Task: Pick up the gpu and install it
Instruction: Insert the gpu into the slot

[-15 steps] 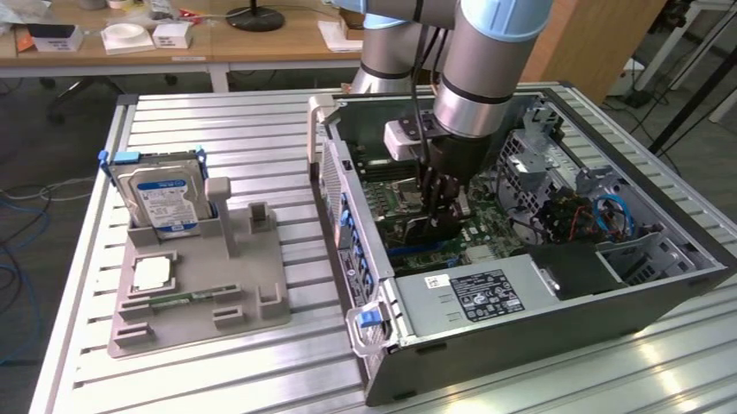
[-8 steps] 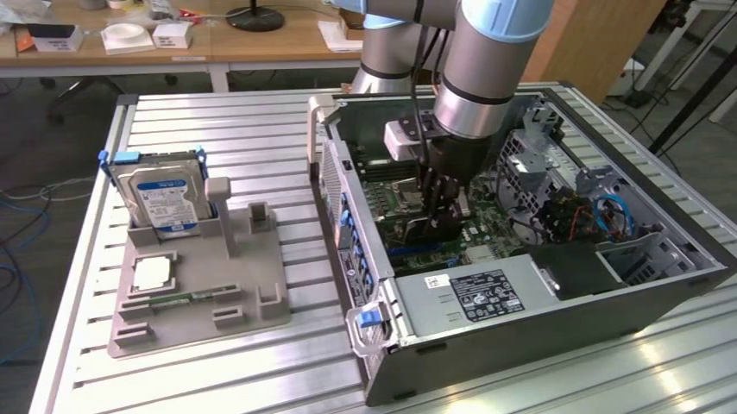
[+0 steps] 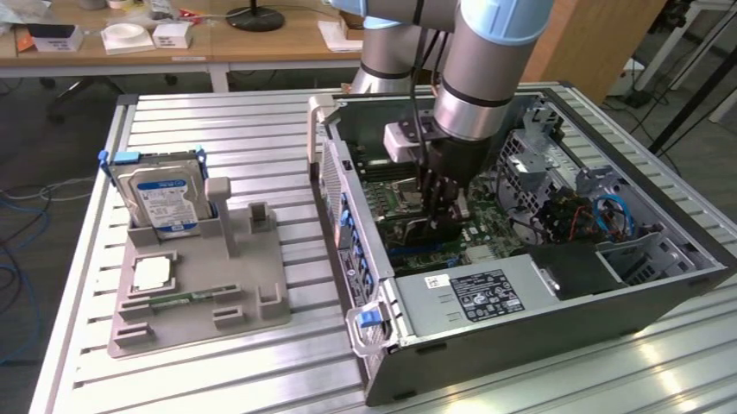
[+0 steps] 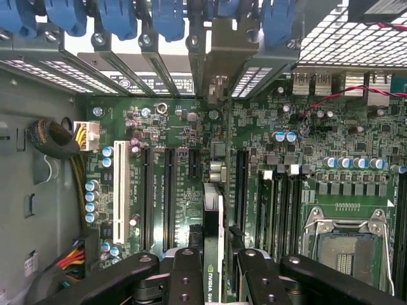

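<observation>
Starting at the exterior view's left: grey fixture [image 3: 259, 285] on the tabletop [image 3: 230, 121], with a hard drive [image 3: 161, 197] parked upright at its far end. Nothing going on over there.

Moving right: open computer case [image 3: 519, 345] lying on its side, motherboard [image 3: 495, 220] facing up, power supply [image 3: 484, 293] along the near wall. Right in the middle, arm reaching straight down, claw [image 3: 436, 226] low over the board.

Wrist view tells the rest. Claw [image 4: 216, 279] opening around the gpu [image 4: 213, 241], fingers [image 4: 184, 273] letting go of both flat faces, card standing on edge with its long edge aimed at the board. So, gpu inside the case, between the opening fingers, right over the row of expansion slots [image 4: 241, 184]. Can't tell whether fully seated in a slot.

Further right in the exterior view: blue cables [image 3: 616, 216] by the drive cage, well apart from the action.

Judging by all that: pickup finished, install step in hand, now at the letting-go part. Would guess seating calls for the card's bottom edge dead parallel to its slot, metal end matched to the rear opening under the blue latches [image 4: 121, 16], then a straight push down with zero tilt. Tight spot, so probably not much room for sideways slop.
</observation>
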You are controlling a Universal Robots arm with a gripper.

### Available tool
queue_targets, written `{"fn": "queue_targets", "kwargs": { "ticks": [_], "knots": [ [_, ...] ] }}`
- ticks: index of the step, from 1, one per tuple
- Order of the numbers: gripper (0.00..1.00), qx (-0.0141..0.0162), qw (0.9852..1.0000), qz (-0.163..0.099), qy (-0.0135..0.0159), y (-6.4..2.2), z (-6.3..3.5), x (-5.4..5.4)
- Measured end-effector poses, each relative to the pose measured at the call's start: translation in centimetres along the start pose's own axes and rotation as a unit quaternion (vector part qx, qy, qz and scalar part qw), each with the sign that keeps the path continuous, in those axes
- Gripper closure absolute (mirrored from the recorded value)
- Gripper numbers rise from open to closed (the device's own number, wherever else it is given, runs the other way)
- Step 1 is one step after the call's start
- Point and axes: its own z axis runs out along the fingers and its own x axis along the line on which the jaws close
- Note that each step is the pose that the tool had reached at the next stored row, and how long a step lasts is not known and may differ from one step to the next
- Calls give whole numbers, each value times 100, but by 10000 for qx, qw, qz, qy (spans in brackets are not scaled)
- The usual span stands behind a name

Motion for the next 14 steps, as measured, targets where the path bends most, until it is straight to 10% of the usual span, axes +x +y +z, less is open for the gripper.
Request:
{"fn": "queue_targets", "kwargs": {
  "ticks": [14],
  "knots": [
    [74, -1, 10000, 0, 1, 0, 11, 0]
  ]
}}
